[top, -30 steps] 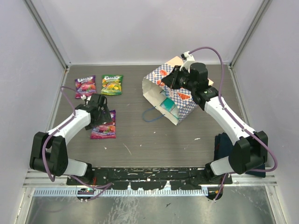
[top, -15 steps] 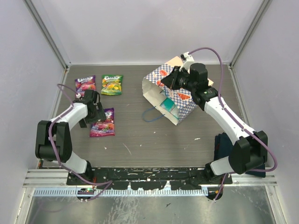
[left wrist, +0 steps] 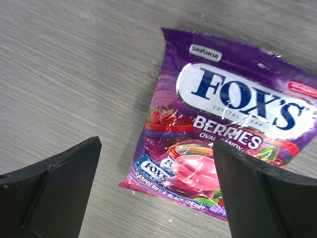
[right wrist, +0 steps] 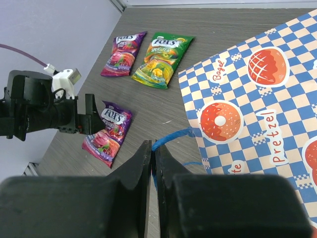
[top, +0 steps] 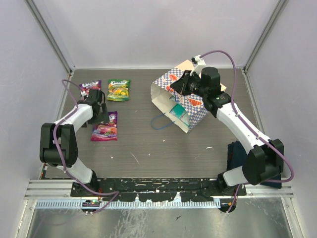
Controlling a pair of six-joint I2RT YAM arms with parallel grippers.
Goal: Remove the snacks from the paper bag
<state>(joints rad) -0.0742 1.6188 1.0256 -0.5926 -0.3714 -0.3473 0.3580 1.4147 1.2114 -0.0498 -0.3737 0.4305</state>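
Note:
The paper bag [top: 184,101] lies on its side at the back right, its mouth facing front-left; a teal snack packet [top: 178,113] shows inside. My right gripper [top: 184,83] is shut on the bag's blue cord handle [right wrist: 173,138] and holds the upper edge up. Three packets lie on the table at the left: a purple one [top: 90,89], a green one [top: 119,90] and a purple berries one [top: 105,130]. My left gripper [top: 101,113] is open and empty just behind the berries packet [left wrist: 228,129], which lies flat between and beyond my fingers [left wrist: 59,183].
A second blue cord handle [top: 161,121] trails on the table in front of the bag. A dark blue cloth [top: 237,154] lies by the right arm's base. Grey walls close in the left, back and right sides.
My left gripper has pulled back toward the far left, away from the berries packet, which slid slightly left and stays on the table. The right arm and bag have not moved.

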